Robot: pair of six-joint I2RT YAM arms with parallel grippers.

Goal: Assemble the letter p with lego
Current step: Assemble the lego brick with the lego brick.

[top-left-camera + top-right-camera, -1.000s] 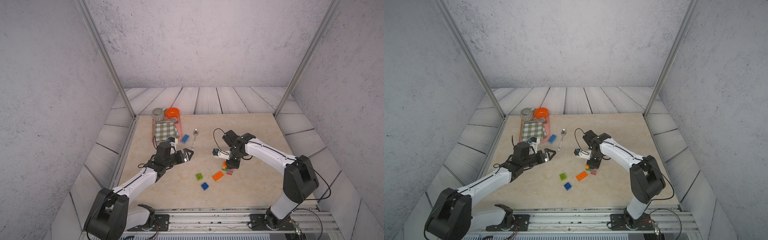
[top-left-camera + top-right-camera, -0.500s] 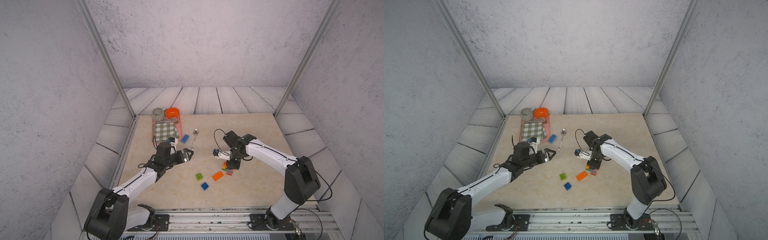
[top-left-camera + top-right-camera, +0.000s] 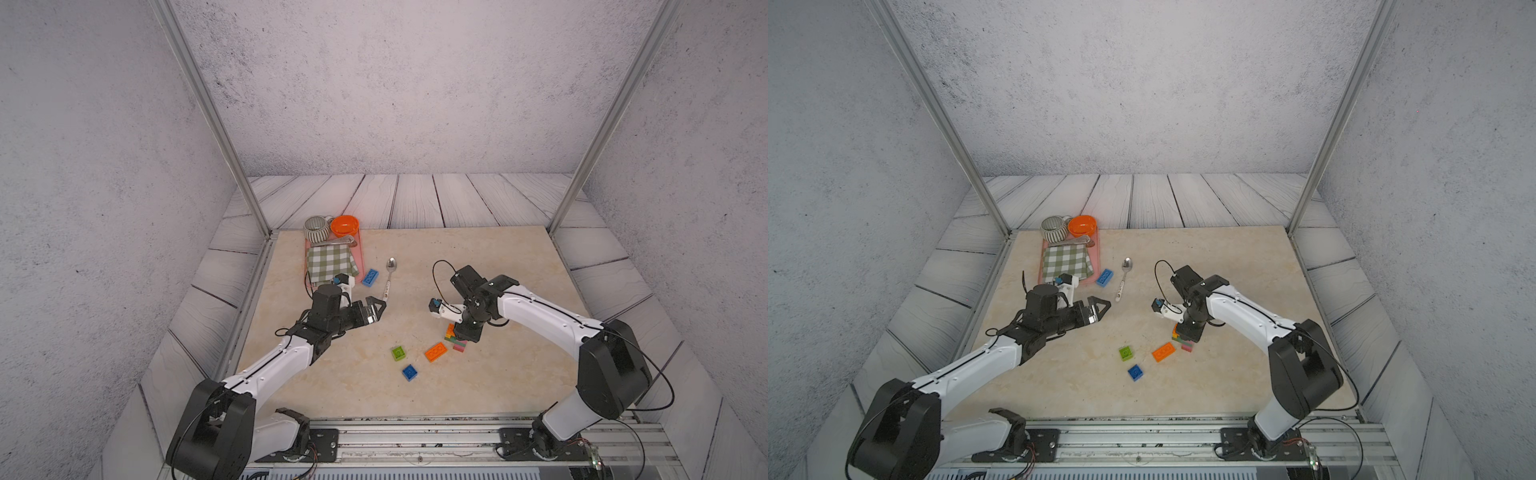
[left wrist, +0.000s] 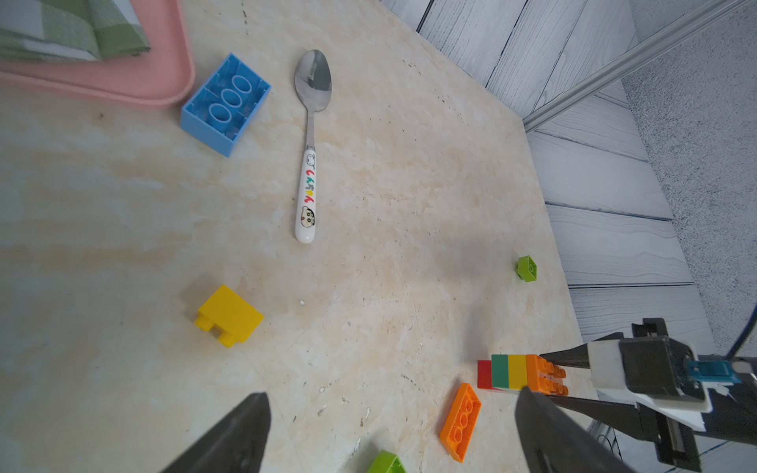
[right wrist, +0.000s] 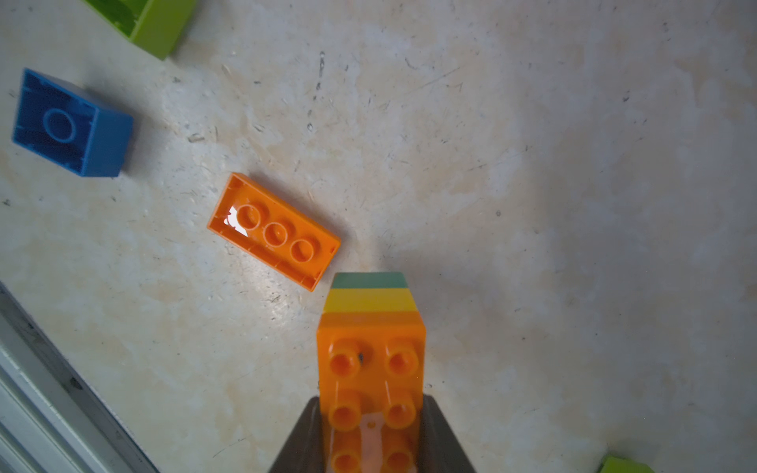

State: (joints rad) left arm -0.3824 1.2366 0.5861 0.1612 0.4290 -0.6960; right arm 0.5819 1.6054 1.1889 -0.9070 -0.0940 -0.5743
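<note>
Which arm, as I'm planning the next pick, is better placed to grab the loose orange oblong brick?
Likely left: the left hand is open and empty; the right hand is shut on the brick stack beside that orange oblong brick.

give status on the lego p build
Left gripper open, empty. Right gripper shut on brick stack, at its orange top. Loose orange brick close beside it.
</note>
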